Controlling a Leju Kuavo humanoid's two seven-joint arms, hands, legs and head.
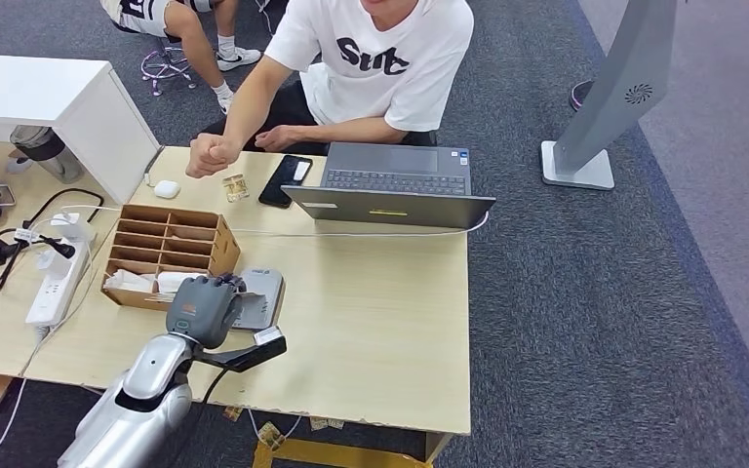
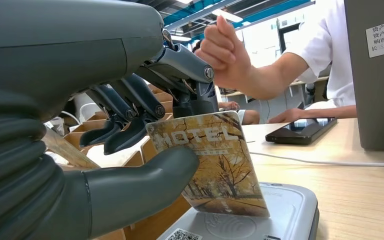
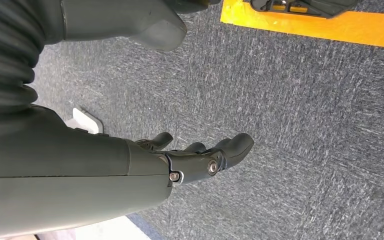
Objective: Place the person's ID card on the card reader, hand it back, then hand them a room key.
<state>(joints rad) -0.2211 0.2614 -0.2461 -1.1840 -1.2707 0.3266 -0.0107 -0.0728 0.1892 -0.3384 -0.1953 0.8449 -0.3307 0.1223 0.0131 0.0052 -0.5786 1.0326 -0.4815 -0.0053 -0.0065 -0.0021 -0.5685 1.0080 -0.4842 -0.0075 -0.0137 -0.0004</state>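
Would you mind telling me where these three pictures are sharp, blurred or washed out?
Head view: even light, sharp across the desk. Left wrist view: the card in the left hand is sharp, the near grey cover soft, the windows behind the person blown out white. Right wrist view: carpet crisp, right hand dim.

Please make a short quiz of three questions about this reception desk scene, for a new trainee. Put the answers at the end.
1. True or false: the left hand holds a card printed with the word HOTEL.
2. The lower edge of the card is over which thing? A) laptop B) card reader C) black phone
3. Fill in: the right hand hangs over grey ____ and holds nothing.

Key: 1 true; 2 B; 3 carpet
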